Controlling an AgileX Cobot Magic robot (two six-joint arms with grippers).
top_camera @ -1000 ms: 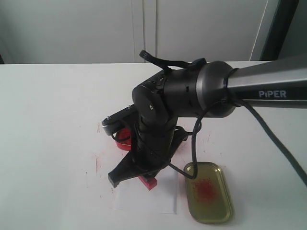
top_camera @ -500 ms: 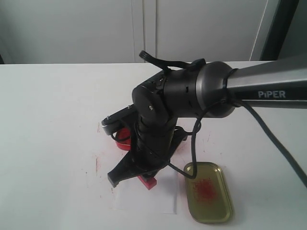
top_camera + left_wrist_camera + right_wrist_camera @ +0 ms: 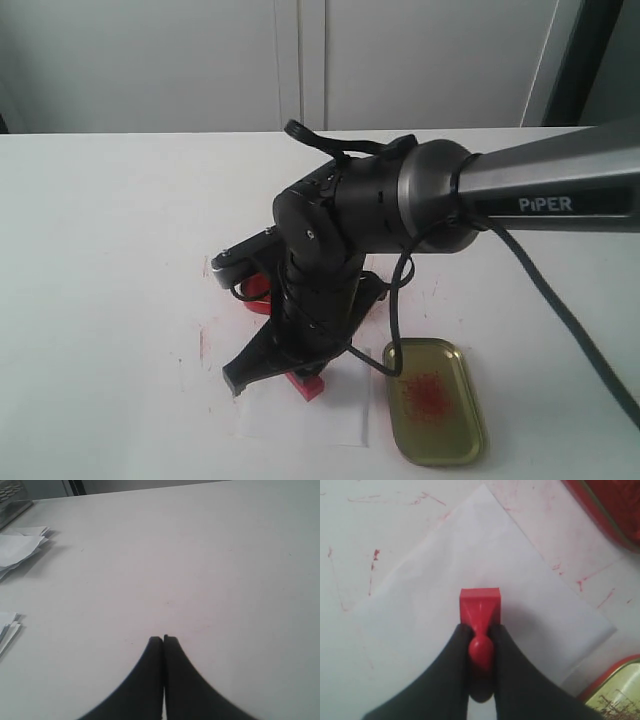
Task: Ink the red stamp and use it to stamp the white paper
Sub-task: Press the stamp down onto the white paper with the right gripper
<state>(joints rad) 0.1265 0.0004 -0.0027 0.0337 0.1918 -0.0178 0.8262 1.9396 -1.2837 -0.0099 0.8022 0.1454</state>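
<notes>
Holding red stamp (image 3: 480,606) over white paper (image 3: 470,555)

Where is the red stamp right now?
Low in the exterior view's centre, the red stamp is held in the right hand over the white paper, just left of the gold lid.

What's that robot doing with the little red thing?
The right end effector is shut on the stamp. It grips the handle and holds the square base down over the paper. I can't tell whether the base is pressing on the sheet yet. The tin of red ink and a gold lid sit beside the paper. The left end effector is shut and empty, over another part of the table.
</notes>
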